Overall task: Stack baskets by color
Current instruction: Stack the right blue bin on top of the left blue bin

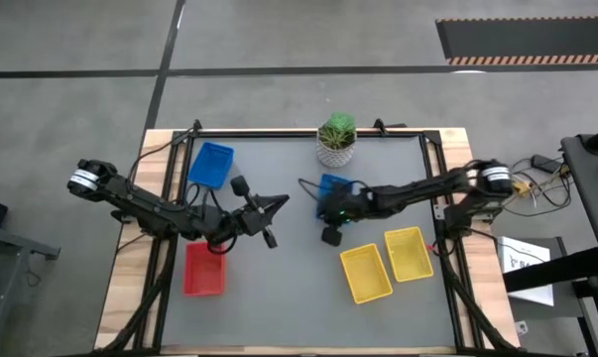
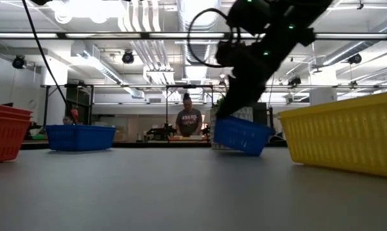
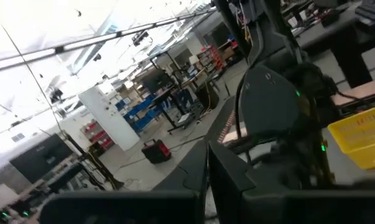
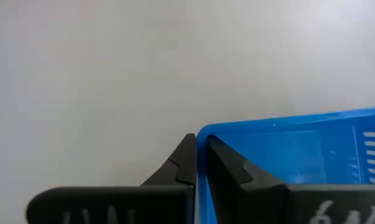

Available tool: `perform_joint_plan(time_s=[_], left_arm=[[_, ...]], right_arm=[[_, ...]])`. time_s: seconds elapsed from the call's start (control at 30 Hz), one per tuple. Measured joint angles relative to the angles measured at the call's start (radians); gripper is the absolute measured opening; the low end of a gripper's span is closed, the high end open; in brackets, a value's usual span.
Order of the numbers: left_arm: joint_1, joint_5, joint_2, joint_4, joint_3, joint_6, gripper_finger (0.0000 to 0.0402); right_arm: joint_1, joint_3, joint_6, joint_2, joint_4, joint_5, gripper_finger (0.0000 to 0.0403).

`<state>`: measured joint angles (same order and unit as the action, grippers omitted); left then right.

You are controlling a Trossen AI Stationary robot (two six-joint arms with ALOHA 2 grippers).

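My right gripper (image 1: 325,205) is shut on a blue basket (image 1: 336,186) near the table's middle, in front of the plant pot. In the low view this basket (image 2: 243,135) hangs tilted below the gripper (image 2: 233,110). A second blue basket (image 1: 211,164) rests flat on its base at the far left. Red baskets (image 1: 204,269) sit nested at the near left, and two yellow baskets (image 1: 365,274) (image 1: 409,253) lie side by side at the near right. My left gripper (image 1: 279,203) hovers shut and holding nothing left of the middle, pointing about level. My right gripper pinches one thin side wall of the blue basket (image 4: 200,163) close to a corner, one finger inside the basket (image 4: 227,163) and one outside (image 4: 182,163). The fingers slant down from the table's right side. The basket is tilted, held side up; I cannot tell whether its low edge (image 2: 252,153) touches the table.
A white pot with a green plant (image 1: 336,141) stands at the far edge, just behind the held basket. Grey mat lies open between the two grippers and along the near edge. In the room beyond the table a person (image 2: 189,120) stands at a bench.
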<state>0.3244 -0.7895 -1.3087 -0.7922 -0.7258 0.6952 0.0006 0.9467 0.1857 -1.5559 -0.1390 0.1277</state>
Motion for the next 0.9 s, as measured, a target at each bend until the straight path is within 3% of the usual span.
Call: perform_joint_plan(time_s=[0.2,0.5,0.7,0.9], left_arm=[[0.006,0.000,-0.001,0.033,0.003,-0.043,0.0000],[0.014,0.003,-0.001,0.048,0.007,-0.043,0.0000],[0.017,0.003,-0.001,0.083,0.015,-0.046,0.0000],[0.018,0.013,-0.001,0.098,0.015,-0.080,0.0000]], right_arm=[[0.019,0.160,-0.003,-0.155,-0.049,0.002,0.0028],[0.022,0.294,-0.028,-0.259,-0.081,-0.009,0.0123],[0.073,0.275,-0.034,-0.166,-0.122,-0.031,0.0157],[0.162,0.126,-0.047,0.034,-0.116,-0.023,0.0162]])
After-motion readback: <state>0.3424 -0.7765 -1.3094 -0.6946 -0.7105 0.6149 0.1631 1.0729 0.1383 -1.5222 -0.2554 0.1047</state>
